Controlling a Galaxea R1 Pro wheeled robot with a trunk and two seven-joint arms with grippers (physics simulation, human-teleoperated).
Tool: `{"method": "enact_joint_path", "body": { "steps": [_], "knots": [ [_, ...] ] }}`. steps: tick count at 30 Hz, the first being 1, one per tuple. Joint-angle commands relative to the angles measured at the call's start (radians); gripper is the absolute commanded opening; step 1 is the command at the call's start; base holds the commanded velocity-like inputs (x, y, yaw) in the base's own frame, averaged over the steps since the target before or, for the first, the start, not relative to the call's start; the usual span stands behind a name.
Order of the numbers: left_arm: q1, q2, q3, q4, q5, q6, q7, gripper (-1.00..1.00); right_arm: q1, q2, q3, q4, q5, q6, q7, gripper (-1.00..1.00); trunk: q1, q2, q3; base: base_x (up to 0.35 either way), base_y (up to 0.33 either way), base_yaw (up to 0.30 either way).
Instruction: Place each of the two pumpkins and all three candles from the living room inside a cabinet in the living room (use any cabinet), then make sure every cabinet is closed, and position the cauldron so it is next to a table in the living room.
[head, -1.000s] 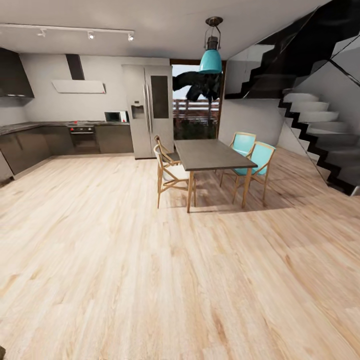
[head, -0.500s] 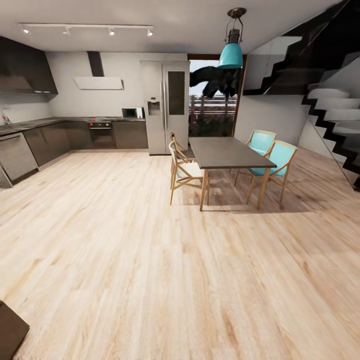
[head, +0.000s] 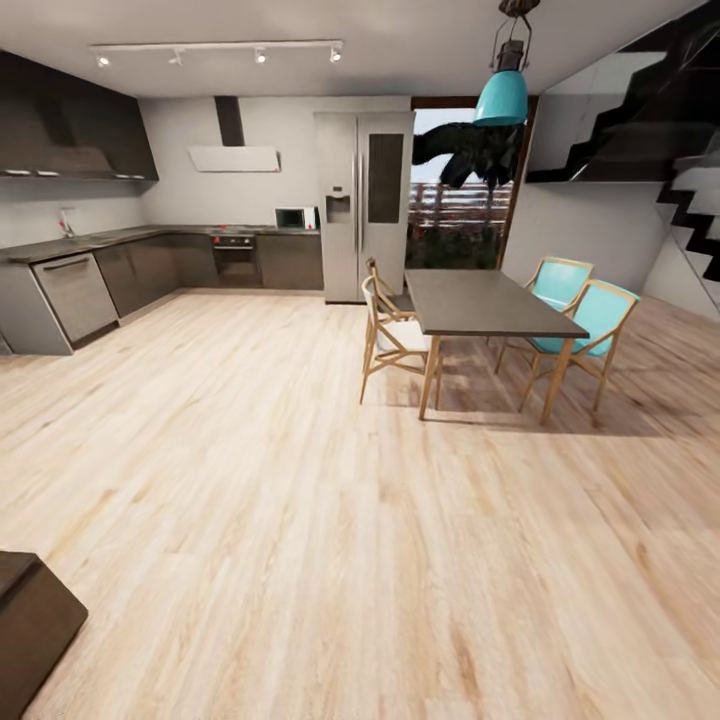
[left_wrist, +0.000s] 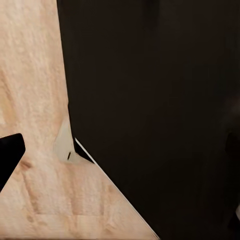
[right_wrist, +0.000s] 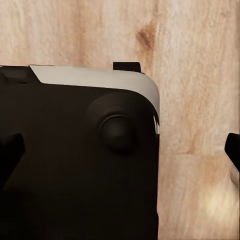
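Light wood floor (head: 300, 520) runs across an open room to a dark kitchen run (head: 150, 265) along the far wall, with a steel fridge (head: 365, 205) beside a glazed door. Stairs (head: 690, 200) climb at the right. A grey tabletop (head: 485, 300) stands mid-room with two pale wooden chairs (head: 390, 335) and two turquoise chairs (head: 580, 315) around it, under a turquoise pendant lamp (head: 500, 95). A dark-brown corner of furniture (head: 30, 620) shows at lower left. Pumpkins, candles and cauldron: none located here. In both wrist views, dark fingertips (right_wrist: 234, 150) show at the edges over floor and the robot's dark body; I cannot tell how far either claw is open.
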Motion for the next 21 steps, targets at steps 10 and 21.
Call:
{"method": "enact_joint_path", "body": {
  "steps": [10, 21],
  "knots": [
    [0.000, 0.000, 0.000, 0.000, 0.000, 0.000, 0.000, 1.00, 0.000, 0.000, 0.000, 0.000, 0.000, 0.000, 0.000, 1.00, 0.000, 0.000, -0.012, 0.000, -0.163, 0.202],
    [0.000, 0.000, 0.001, 0.000, 0.000, 0.000, 0.000, 1.00, 0.000, 0.000, 0.000, 0.000, 0.000, 0.000, 0.000, 1.00, 0.000, 0.000, -0.026, 0.000, -0.065, 0.202]
  ]
}}
